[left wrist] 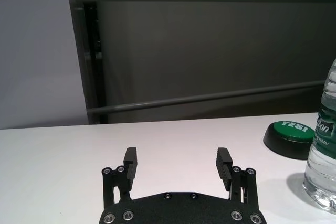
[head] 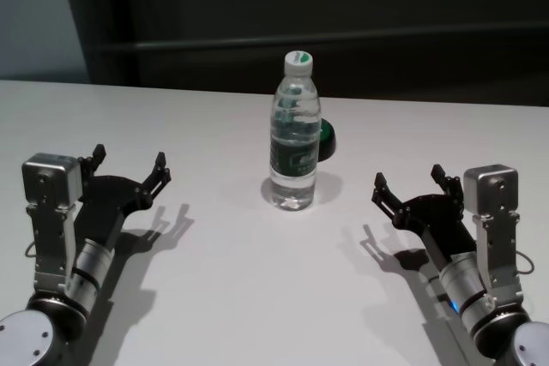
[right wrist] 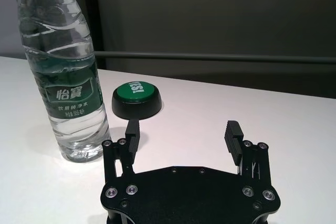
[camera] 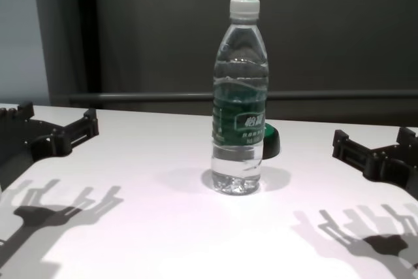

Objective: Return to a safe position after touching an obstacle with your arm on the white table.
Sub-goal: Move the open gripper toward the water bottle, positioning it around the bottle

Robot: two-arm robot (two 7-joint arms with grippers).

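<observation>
Bright overhead light on the white surface [camera: 163,227]; several overlapping hand shadows (soft-edged); dark, dim background; frames sharp.

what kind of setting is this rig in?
Probably a lab or test room, not a home: a bare white table holding only a water bottle and a green push button, a dark panelled wall behind, and both tools, left and right, open and empty.

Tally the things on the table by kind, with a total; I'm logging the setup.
Bottle: 1, upright on the table
Button: 1, green and black, behind the bottle
Total: 2
The left gripper and right gripper, both open, hold nothing.
</observation>
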